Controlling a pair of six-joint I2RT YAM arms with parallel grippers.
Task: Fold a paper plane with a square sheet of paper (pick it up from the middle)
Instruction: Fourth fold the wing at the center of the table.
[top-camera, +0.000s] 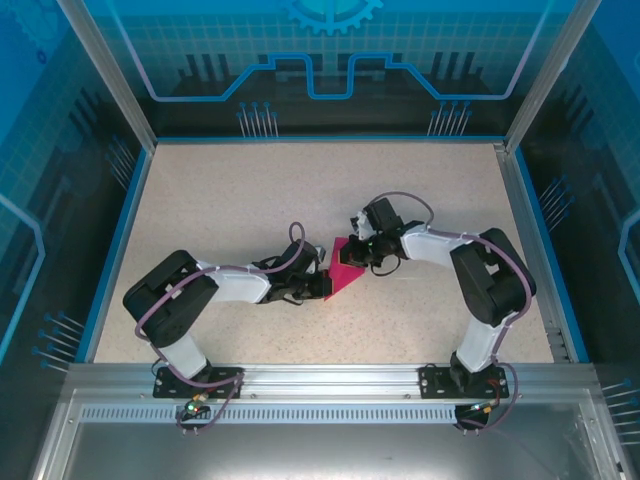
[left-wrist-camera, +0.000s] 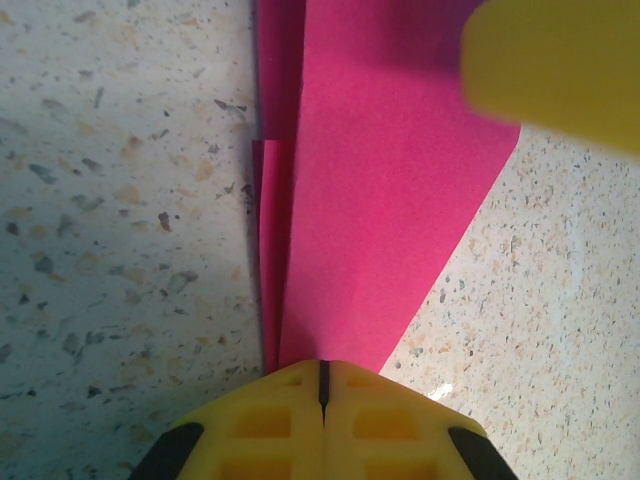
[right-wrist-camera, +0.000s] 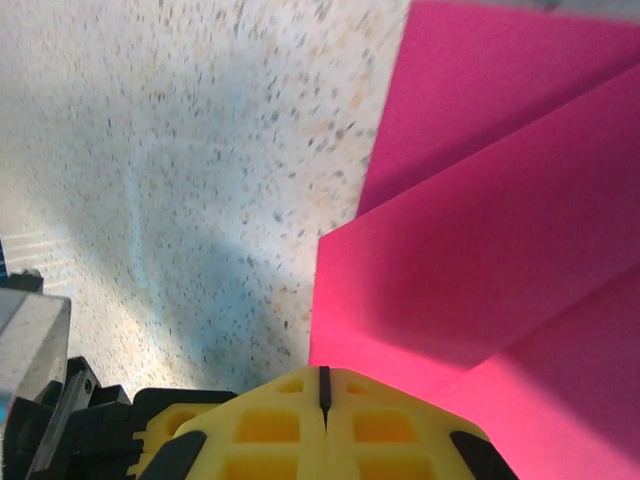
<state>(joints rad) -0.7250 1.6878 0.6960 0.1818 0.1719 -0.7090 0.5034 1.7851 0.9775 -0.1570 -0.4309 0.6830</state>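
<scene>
The magenta-pink paper (top-camera: 346, 270) lies partly folded on the speckled table, with overlapping flaps. In the left wrist view the paper (left-wrist-camera: 380, 200) narrows toward my left gripper (left-wrist-camera: 322, 372), whose yellow fingers are shut with their tips over its near end. My left gripper (top-camera: 318, 285) sits at the paper's lower left corner. My right gripper (top-camera: 366, 256) is at its upper right, shut, its tips (right-wrist-camera: 322, 378) at the left edge of the layered paper (right-wrist-camera: 480, 250). A blurred yellow finger of the right gripper (left-wrist-camera: 555, 65) hovers over the paper's far end.
The table (top-camera: 230, 200) is walled by a blue rim and clear panels (top-camera: 520, 130). An aluminium rail (top-camera: 330, 378) holds both arm bases at the near edge. Open tabletop lies to the left and behind the paper.
</scene>
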